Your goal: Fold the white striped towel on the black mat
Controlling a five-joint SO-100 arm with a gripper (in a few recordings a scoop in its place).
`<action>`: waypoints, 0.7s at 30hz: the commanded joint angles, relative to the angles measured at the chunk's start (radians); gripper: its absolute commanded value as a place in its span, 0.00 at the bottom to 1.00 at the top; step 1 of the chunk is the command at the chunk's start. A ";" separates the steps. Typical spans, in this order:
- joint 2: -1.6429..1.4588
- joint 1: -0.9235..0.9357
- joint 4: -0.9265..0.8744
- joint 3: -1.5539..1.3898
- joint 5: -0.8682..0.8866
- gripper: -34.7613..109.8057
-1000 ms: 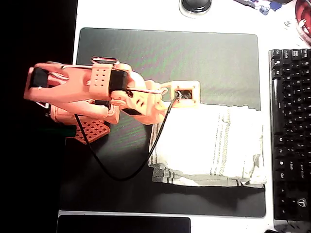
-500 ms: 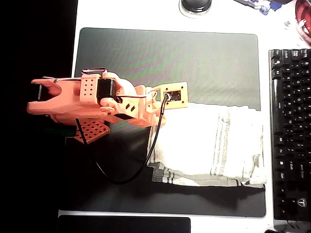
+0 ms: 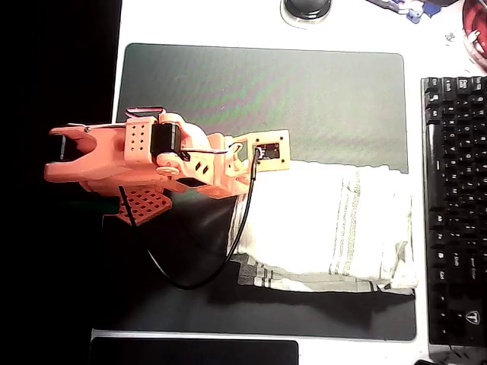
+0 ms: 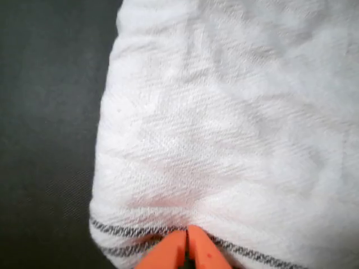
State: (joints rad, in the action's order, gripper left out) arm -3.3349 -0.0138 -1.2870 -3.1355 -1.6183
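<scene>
The white striped towel (image 3: pixel 327 224) lies folded into a rectangle on the right half of the black mat (image 3: pixel 304 91), with a second layer showing along its lower edge. My orange gripper (image 3: pixel 245 178) sits at the towel's upper left corner in the overhead view. In the wrist view the gripper (image 4: pixel 186 247) has its two orange fingertips pressed together, shut, right over the towel's (image 4: pixel 224 123) dark striped edge. No cloth shows between them. The mat (image 4: pixel 50 112) fills the left side of that view.
A black keyboard (image 3: pixel 455 205) stands just right of the mat, close to the towel's right edge. A round dark object (image 3: pixel 306 7) lies beyond the mat's top edge. The arm's black cable (image 3: pixel 190 277) loops over the mat's lower left.
The arm has shifted only slightly to the left, and the gripper is still at the towel's upper left corner. The towel has stayed put.
</scene>
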 commanded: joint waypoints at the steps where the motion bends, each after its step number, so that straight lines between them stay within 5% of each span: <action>1: -0.025 -0.020 -0.040 -0.021 0.008 0.24; 21: -0.025 -0.034 -0.103 -0.021 0.064 0.25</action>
State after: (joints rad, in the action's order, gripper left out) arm -3.3364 -0.0337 -1.3652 -3.1355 -1.5631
